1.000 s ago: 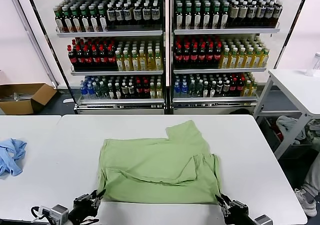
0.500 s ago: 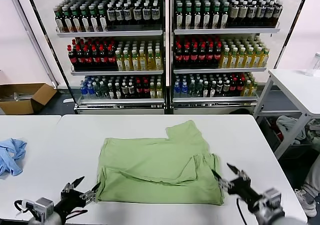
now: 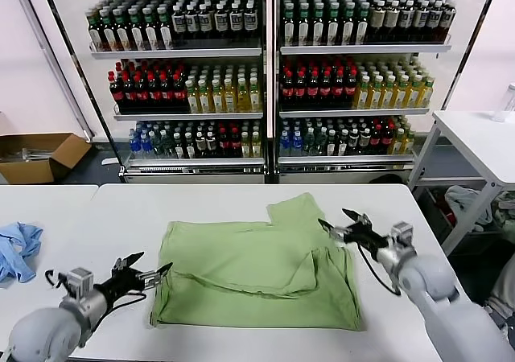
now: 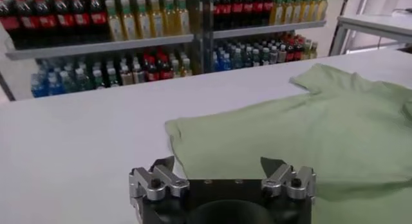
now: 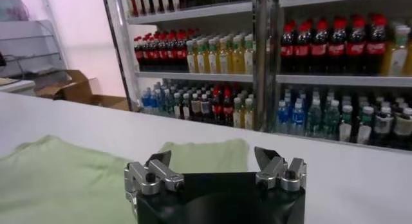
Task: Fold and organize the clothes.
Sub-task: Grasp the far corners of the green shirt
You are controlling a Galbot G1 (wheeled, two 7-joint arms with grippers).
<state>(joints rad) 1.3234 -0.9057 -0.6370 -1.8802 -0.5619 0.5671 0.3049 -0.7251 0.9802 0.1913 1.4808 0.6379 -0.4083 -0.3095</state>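
My head camera looks forward and down over the table [image 3: 241, 197], taking in both claws and the drinks shelves [image 3: 265, 80] beyond. My left wrist camera sits just behind the left gripper [image 4: 222, 167], low over the tabletop, facing the green shirt [image 4: 322, 129] ahead of its fingertips. My right wrist camera rides close behind the right gripper [image 5: 215, 161], facing the same shelves; all three views share shirt and shelves

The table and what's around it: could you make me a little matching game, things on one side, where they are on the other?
Things:
1. green shirt
2. blue cloth
3. cardboard box
4. left gripper

Places:
A. on the floor, far left
B. mid-table, partly folded
C. open, beside the shirt's left edge
D. crumpled at the table's left end

Pairs: 1-B, 2-D, 3-A, 4-C
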